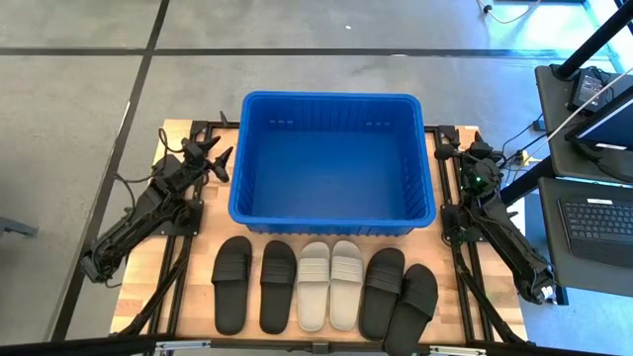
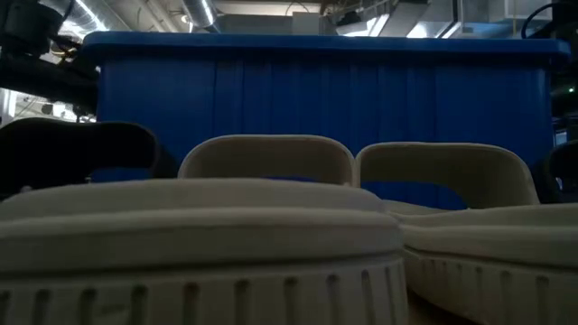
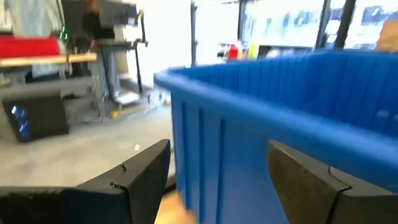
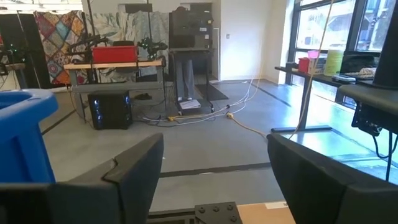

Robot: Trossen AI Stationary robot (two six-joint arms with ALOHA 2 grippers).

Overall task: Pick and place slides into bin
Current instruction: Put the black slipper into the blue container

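slides [image 1: 325,288]: six in a row, near side of bin [image 1: 331,163]
left gripper [image 1: 217,155]: fingers apart, beside bin
right gripper [image 1: 447,154]: fingers apart, holding nothing

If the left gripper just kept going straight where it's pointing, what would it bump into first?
Most likely the bin. In the left wrist view the blue wall fills the space just ahead of the open left gripper, between its fingers. From above, the gripper sits beside the bin's left wall, though the exact gap is hard to judge.

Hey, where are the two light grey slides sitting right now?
In the high view, the grey slides lie side by side mid-row on the table, black slides on either side, just in front of the blue bin.
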